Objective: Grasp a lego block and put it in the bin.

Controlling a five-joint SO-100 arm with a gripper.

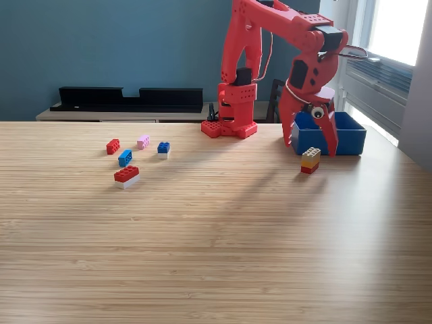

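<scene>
In the exterior view my red gripper (309, 147) hangs open, its two fingers pointing down just in front of the blue bin (351, 138) at the table's far right. Directly below the fingertips stands a stacked lego block (310, 160), tan on top and red beneath, untouched on the table. Several more lego blocks lie at the left: a red one (113, 146), a pink one (142, 142), a blue-and-white one (163, 148), a light blue one (125, 158) and a red-and-white one (126, 177). The arm hides the bin's left part and its contents.
The arm's red base (229, 127) sits at the table's far edge, left of the bin. A black shelf unit (128, 98) runs along the blue wall behind. A window and radiator (385, 74) are at the right. Bare wood fills the table's front half.
</scene>
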